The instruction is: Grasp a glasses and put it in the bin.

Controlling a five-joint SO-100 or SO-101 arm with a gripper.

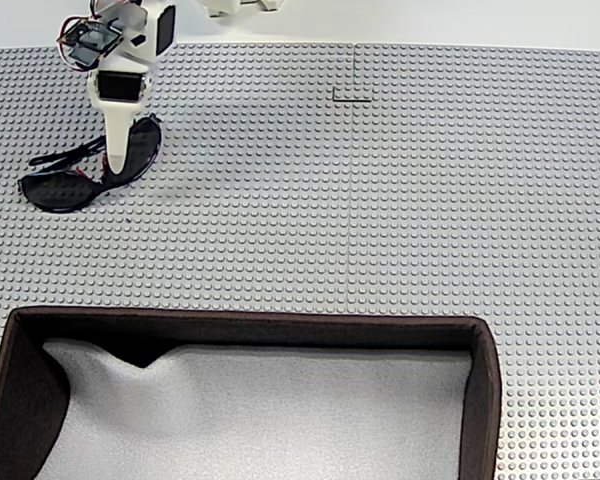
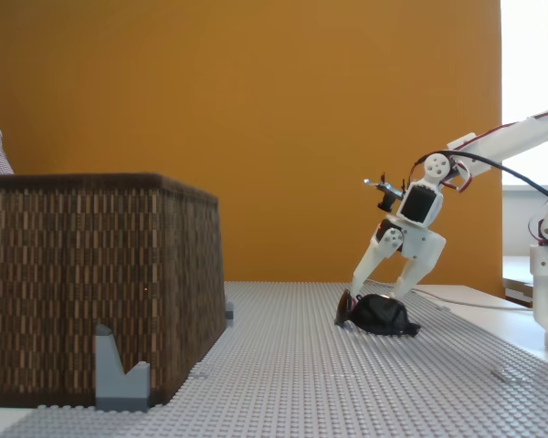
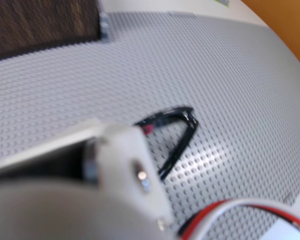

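Glasses (image 1: 68,186): lying on the studded grey mat (image 1: 380,200), far left in a fixed view. Gripper (image 2: 376,294): about half open, straddling them. Bin (image 1: 20,370): near edge, well apart

Both fixed views are bright and sharp. In one, soft shadows fall right of the arm on the table (image 1: 380,200). In the other, a window at the upper right is blown out white. The wrist view is blurred, the near white part most; glare sheens the table at centre right.
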